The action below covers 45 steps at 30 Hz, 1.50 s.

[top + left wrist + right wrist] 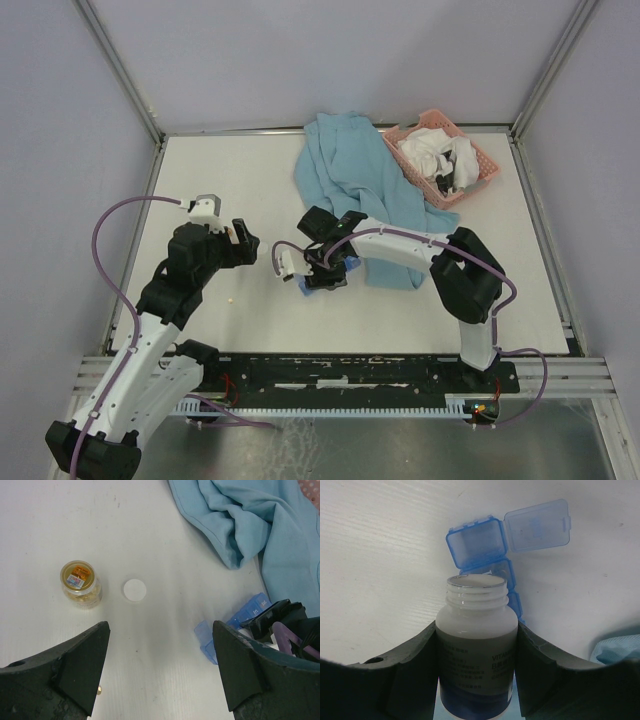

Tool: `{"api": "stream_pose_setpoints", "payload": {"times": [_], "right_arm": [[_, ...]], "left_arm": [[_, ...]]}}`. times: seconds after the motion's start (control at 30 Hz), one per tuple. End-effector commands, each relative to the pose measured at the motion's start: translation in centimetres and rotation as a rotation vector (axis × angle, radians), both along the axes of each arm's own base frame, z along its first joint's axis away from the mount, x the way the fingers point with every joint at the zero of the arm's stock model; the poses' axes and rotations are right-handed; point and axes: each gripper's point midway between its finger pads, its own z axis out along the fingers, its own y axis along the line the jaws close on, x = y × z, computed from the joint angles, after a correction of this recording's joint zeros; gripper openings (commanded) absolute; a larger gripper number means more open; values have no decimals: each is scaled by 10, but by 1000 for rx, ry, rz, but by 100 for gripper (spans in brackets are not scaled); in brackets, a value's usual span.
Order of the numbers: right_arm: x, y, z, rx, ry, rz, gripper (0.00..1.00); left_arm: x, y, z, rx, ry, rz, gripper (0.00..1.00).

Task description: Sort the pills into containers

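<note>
The containers (476, 541) are a blue translucent organiser strip lying on the white table, its end compartment open with the lid (537, 524) flipped back. My right gripper (476, 630) is shut on an uncapped white vitamin bottle (476, 625), whose mouth points at that open compartment. In the top view the bottle (286, 263) hangs over the strip (305, 286). My left gripper (160, 630) is open over bare table, with nothing between its fingers. One tan pill (99, 690) lies beside its left finger, and a loose pill (232, 298) shows in the top view.
A small glass jar (80, 584) of yellowish pellets stands at the left, a white round cap (135, 589) beside it. A light blue cloth (350, 180) lies behind the right gripper. A pink mesh basket (478, 160) with white items sits at the back right.
</note>
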Motion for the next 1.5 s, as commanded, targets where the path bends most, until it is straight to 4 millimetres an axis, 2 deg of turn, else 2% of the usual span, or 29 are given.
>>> {"api": "stream_pose_setpoints", "payload": {"times": [0.0, 1.47], "right_arm": [[7, 10, 10, 10, -43, -6, 9], [8, 13, 13, -71, -132, 17, 9]], "left_arm": [[3, 6, 9, 39, -37, 2, 90], [4, 6, 8, 33, -36, -1, 90]]}}
